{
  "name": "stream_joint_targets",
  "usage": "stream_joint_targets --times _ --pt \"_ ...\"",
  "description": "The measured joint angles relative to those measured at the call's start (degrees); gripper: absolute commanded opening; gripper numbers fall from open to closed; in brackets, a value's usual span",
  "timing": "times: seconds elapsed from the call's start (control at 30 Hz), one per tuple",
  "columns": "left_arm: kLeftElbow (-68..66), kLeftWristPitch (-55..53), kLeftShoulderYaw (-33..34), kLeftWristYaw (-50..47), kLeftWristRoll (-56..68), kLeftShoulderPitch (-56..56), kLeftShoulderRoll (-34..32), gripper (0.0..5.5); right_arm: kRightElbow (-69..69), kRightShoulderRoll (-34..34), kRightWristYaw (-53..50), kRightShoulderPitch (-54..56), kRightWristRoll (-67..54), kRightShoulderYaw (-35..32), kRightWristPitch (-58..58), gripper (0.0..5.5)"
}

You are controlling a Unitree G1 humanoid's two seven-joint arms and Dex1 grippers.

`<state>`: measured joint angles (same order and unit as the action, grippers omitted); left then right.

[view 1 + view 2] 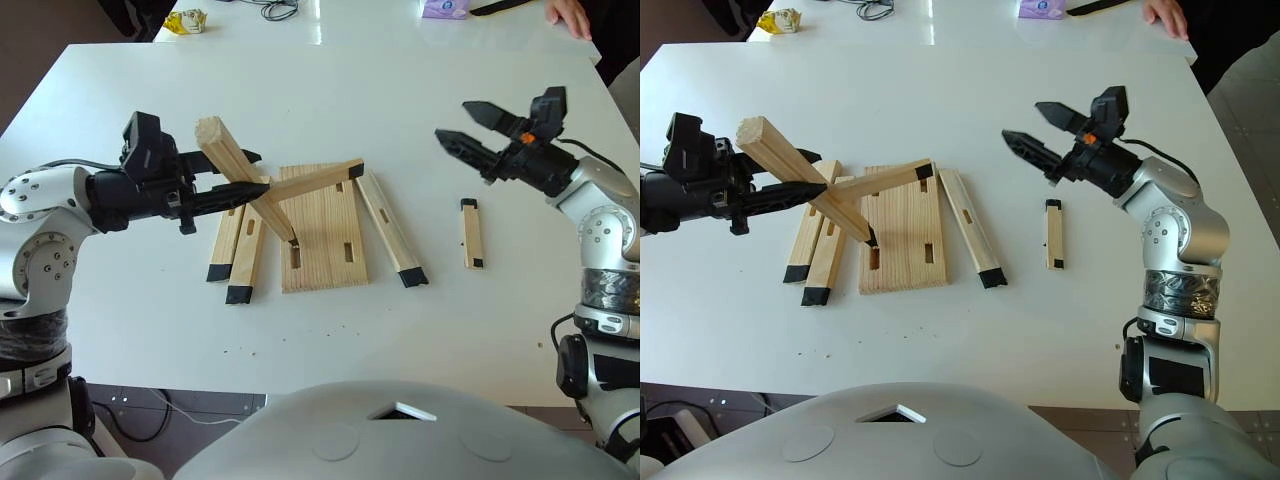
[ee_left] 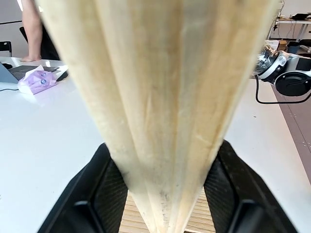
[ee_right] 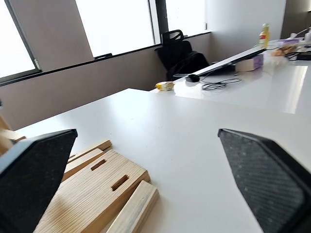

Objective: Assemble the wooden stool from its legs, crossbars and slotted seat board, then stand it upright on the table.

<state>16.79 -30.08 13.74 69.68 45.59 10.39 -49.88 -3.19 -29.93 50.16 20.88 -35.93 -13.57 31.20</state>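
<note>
The left gripper (image 1: 235, 190) is clamping a tilted leg (image 1: 222, 148), its foot resting at a slot in the seat board (image 1: 325, 250), which is lying flat mid-table. A crossbar is fitted into the leg and sticking out from its side. I'd call this early going, with only that crossbar looking joined. Two legs (image 1: 235, 245) are lying left of the board, another (image 1: 390, 225) just right, and a crossbar (image 1: 471, 233) farther right. The right gripper (image 1: 451, 118) is hovering wide open near that crossbar.

Table (image 1: 330, 80) bears seat board (image 1: 322, 225), legs (image 1: 389, 225), seemingly one short crossbar (image 1: 471, 235).

seat board (image 1: 322, 228) centre, 2 legs (image 1: 246, 255) just L of it, 1 leg (image 1: 390, 225) just R, crossbar (image 1: 471, 234) farther R
</note>
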Motion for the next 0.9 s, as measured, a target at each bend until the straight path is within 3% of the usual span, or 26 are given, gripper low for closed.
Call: stream_joint_targets --times 0.9 --pt "2.7 3.73 -0.64 6.44 -1.0 -4.66 -1.38 2.06 -4.83 -1.22 -1.12 3.22 1.06 -0.51 -1.85 5.34"
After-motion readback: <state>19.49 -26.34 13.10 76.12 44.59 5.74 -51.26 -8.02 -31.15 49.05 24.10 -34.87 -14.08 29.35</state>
